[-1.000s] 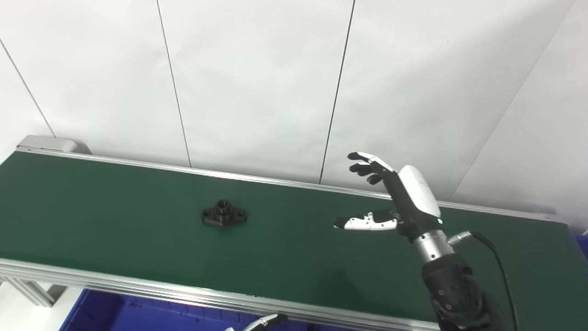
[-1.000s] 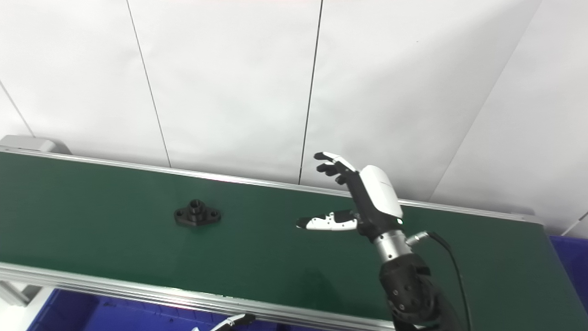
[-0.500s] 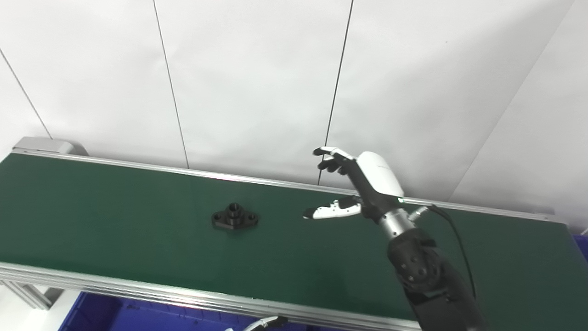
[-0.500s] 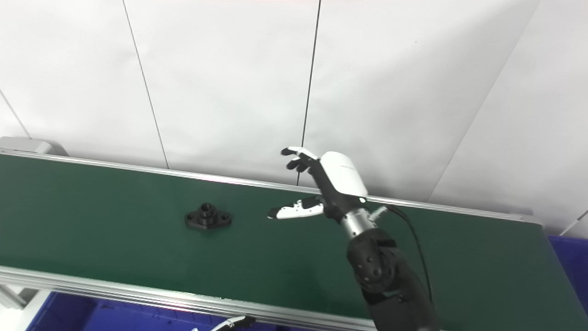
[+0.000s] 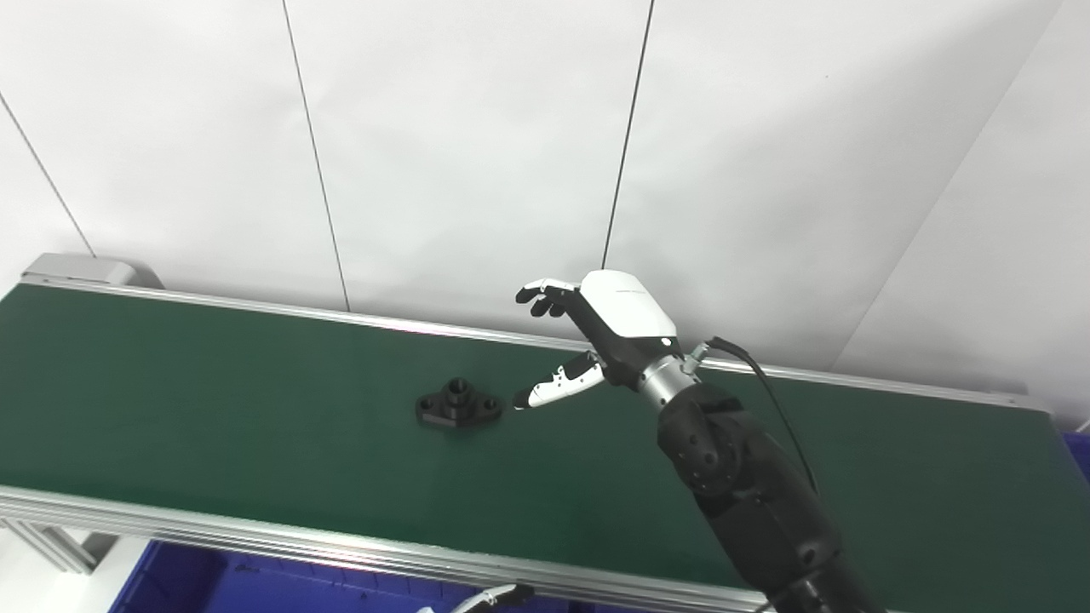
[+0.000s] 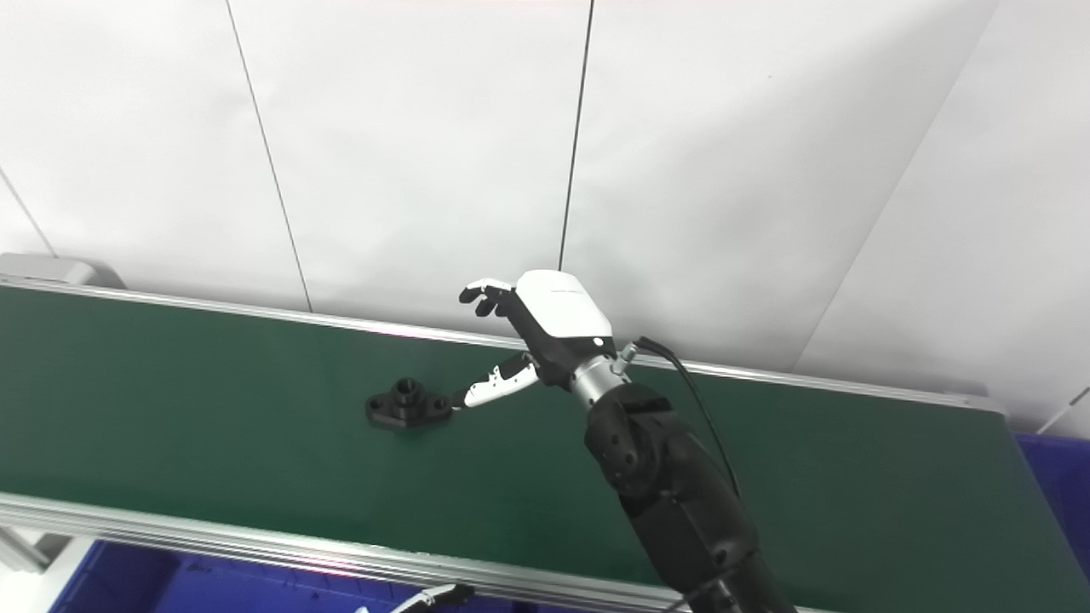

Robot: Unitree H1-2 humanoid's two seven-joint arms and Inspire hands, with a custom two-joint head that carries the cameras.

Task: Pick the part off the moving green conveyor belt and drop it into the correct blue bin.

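Your right hand (image 5: pixel 609 328) hangs spread and empty over the green conveyor belt (image 5: pixel 213 426), fingers (image 5: pixel 541 298) curled high, thumb reaching left. The black flanged part (image 5: pixel 458 407) lies flat on the belt just left of the thumb tip, seemingly not yet touched. At the bottom edge, only your left hand's fingertip (image 5: pixel 494 596) shows above a blue bin (image 5: pixel 255 583); its state cannot be told.

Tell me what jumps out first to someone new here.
The right hand, white-backed on a black arm, hangs open over the middle of the green conveyor belt. Just off its thumb tip lies the small black flanged part, alone on the belt and not gripped. A blue bin shows below the belt's near rail.
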